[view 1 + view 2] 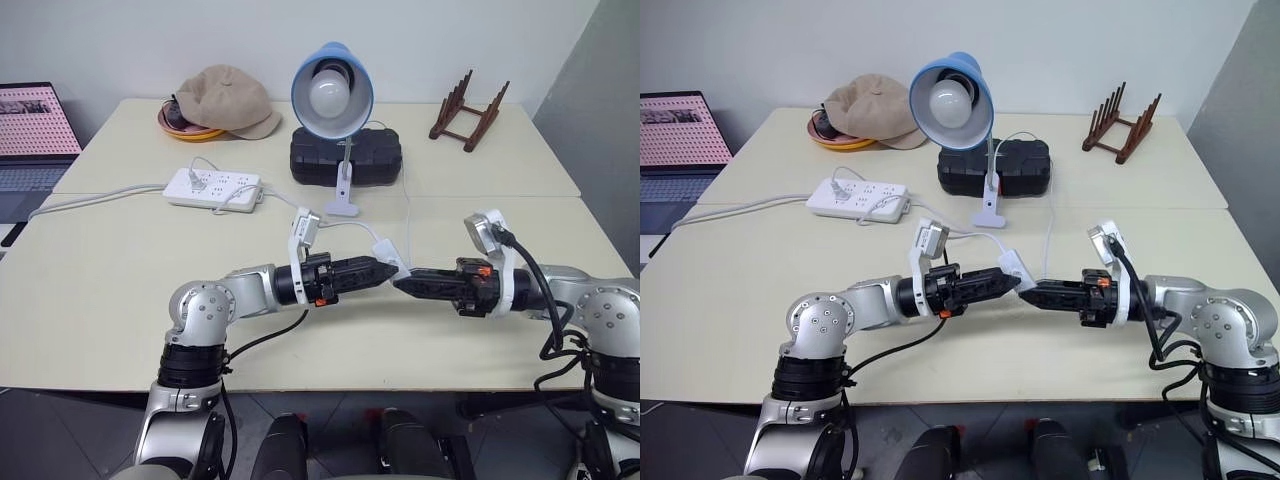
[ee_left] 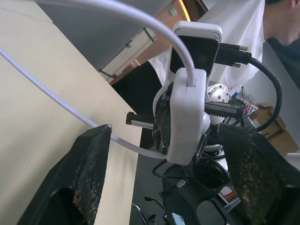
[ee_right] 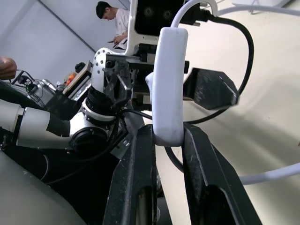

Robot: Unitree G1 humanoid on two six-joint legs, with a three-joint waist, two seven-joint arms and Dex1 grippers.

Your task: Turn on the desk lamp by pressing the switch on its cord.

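Pinching the lower end of the switch [image 3: 167, 84] between its two black fingers, the right gripper [image 1: 402, 283] holds that small white block upright above the near part of the table [image 1: 100, 300]. Facing it from the other side, the left gripper [image 1: 388, 269] has its jaws parted on either side of the switch, the fingers [image 2: 86, 164] not pressed against it in the left wrist view. From both ends of the switch the cord [image 1: 385, 238] runs off, one length looping back across the tabletop toward the desk lamp [image 1: 333, 95]. Farther back, the lamp stands near the middle of the table, its light-blue shade tipped toward the robot with the bulb unlit, just in front of a black case [image 1: 375, 155]. A white power strip [image 1: 212, 187] lies to the lamp's left. Beyond it a tan cap [image 1: 225, 97] rests on an orange dish [image 1: 185, 128], and a wooden rack [image 1: 470, 112] sits at the far right.
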